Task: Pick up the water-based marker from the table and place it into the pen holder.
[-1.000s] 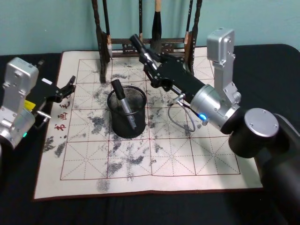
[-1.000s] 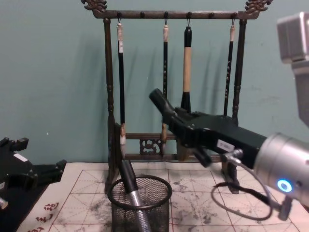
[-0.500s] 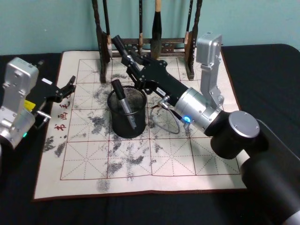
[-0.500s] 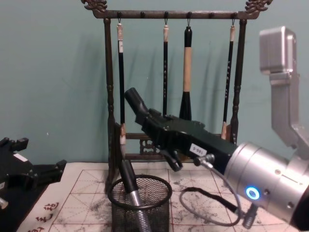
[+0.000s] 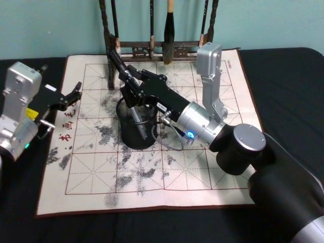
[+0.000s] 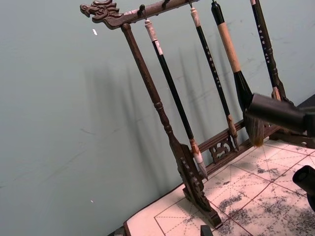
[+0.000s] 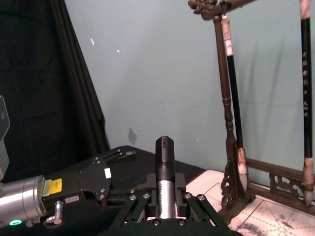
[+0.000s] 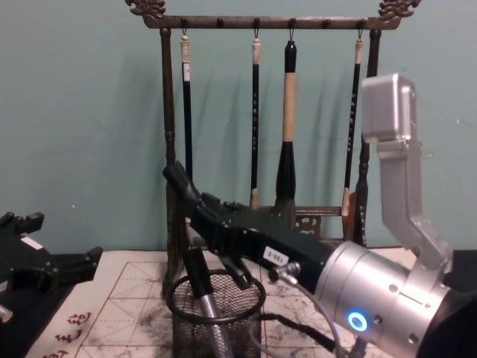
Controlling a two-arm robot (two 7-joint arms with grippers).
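The right gripper (image 5: 130, 83) is seen clenched on a water-based marker (image 7: 165, 172), which is held between its fingers with the dark capped end projecting beyond them; in the head view the marker (image 5: 117, 62) is pointed up and away toward the back of the mat, so the task's thing is in the gripper's grasp above the bench and not on it. The gripper is positioned directly over the far rim of the pen holder (image 5: 132, 135), a black wire-mesh cup standing on the white felt mat (image 5: 91, 177) with red grid lines and grey ink stains. In the chest view the held marker (image 8: 179, 181) is tilted, its tip raised above the cup's rim (image 8: 216, 313). Another pen (image 8: 203, 287) with a dark top and a silvery barrel is already leaned inside the pen holder. Behind the cup a dark wooden brush rack (image 8: 170, 149) with carved ends is stood at the mat's far edge, with several brushes (image 8: 288, 97) hung from its top bar. The left gripper (image 5: 71, 96) is parked at the left side of the mat, well apart from the cup; whether its fingers are apart or together cannot be told. The mat is laid on the dark bench (image 5: 283, 76)
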